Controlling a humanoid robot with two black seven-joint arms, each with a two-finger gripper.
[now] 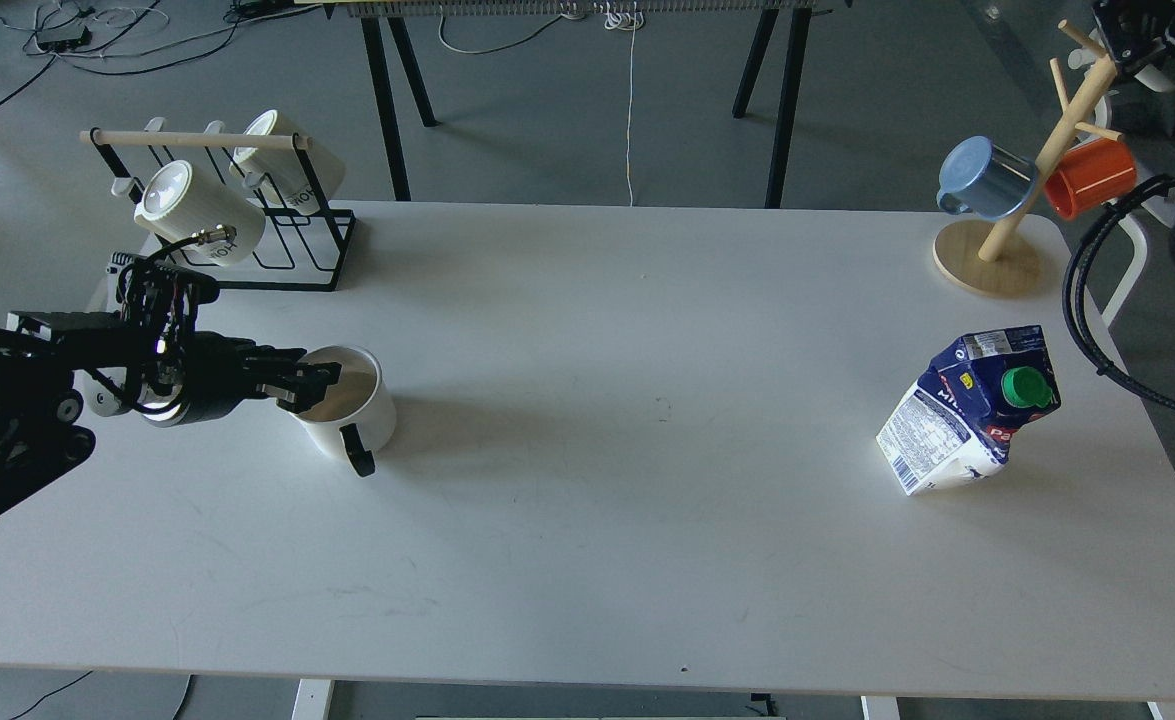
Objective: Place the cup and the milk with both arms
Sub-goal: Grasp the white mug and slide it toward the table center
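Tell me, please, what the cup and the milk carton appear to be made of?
The cup looks like glazed ceramic: a thick, smooth white wall with a soft sheen and a black handle. The milk carton looks like coated, printed paperboard, since its sides are creased and dented, with a green cap that is probably plastic.

Even, bright, diffuse light falls on the white desk (587, 330), which shows no harsh glare. The cup (352, 408) and the milk (967, 410) cast soft, faint shadows to their right. The focus is sharp, though the black left arm (67, 370) reads dark with little detail.
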